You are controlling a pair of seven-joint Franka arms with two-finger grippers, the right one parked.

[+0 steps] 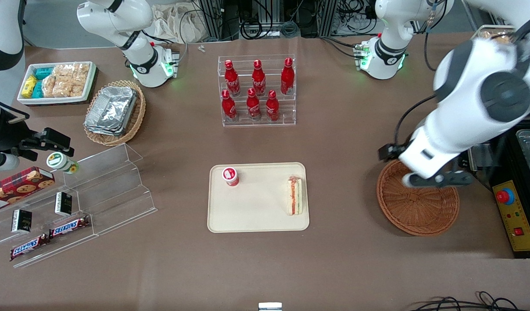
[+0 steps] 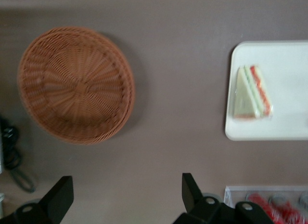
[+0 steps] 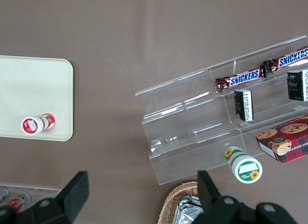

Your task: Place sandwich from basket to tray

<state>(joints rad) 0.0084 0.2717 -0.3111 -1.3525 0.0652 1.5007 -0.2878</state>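
Pale wedge sandwich w/ orange-red stripe (image 1: 295,196) lay on beige plastic tray (image 1: 256,224); round reddish-brown wicker basket (image 1: 416,214) empty; gripper (image 2: 127,200) above basket, fingers wide, holding nothing; task looked done

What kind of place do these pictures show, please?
Probably a robot lab arranged as a mock snack shop: clear acrylic rack of red cola bottles, stepped display with Snickers bars, bare cables. The open hand hangs above the table near the reddish-brown wicker basket.

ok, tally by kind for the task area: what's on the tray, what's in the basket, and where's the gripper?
On the tray:
sandwich: 1
red-capped cup: 1
In the basket: 0
Total: 2
The gripper is open, above the basket's rim, holding nothing.
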